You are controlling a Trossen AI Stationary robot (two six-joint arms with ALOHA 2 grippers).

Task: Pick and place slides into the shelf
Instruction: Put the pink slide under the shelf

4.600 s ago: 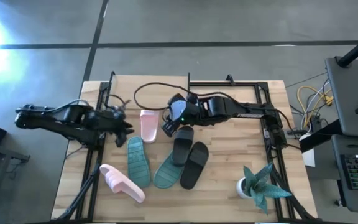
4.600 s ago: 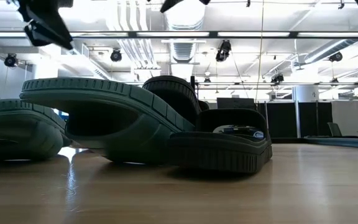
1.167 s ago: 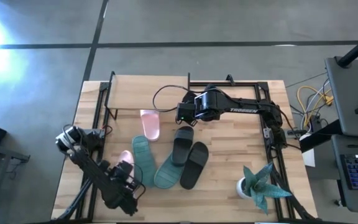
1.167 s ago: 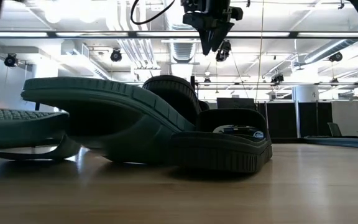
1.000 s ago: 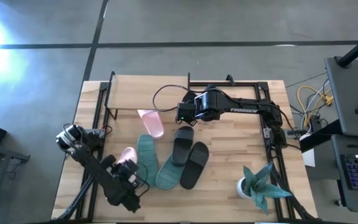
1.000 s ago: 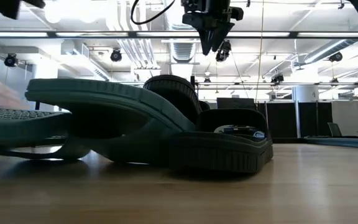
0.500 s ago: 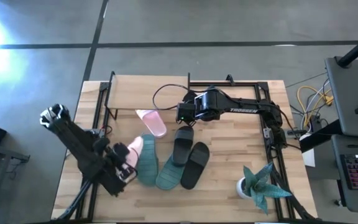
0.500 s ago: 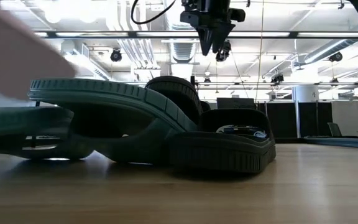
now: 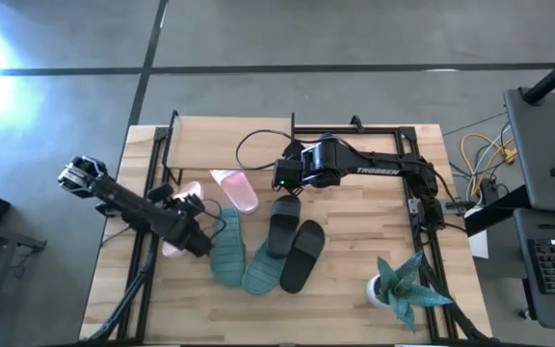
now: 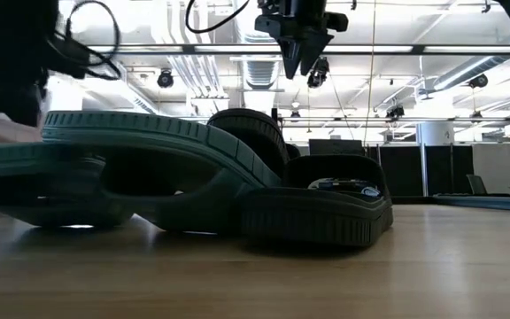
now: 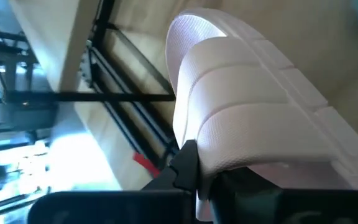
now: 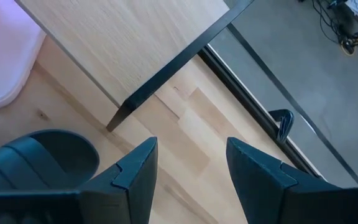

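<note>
1. The step in hand looks like carrying a pink slide (image 11: 247, 118) to the shelf (image 9: 229, 145). The left end effector (image 9: 193, 224) is clenched on it; the left wrist view shows the strap and sole pinched at the fingers.
2. To do it well, I would keep the grip firm and lift the slide clear of the teal slides (image 9: 227, 253) just beside it, so neither gets dragged along.
3. I would bring it in low and level toward the shelf's open front. The second pink slide (image 9: 238, 189) already lies at the shelf's edge, partly under the board, so the free space next to it seems the natural spot.
4. A risk, as I judge it: the soft rubber may flex or swing in the grip and catch the thin black frame.
5. The right end effector (image 12: 188, 163) hangs released above the tabletop (image 9: 355, 289) by the shelf's right front leg, holding nothing.
6. The held slide is pale pink, with a wide ridged strap and finely textured surface.
7. The two teal slides lie side by side mid-tabletop, ribbed soles showing. The two black slides (image 9: 293, 241) lie just to their right.
</note>
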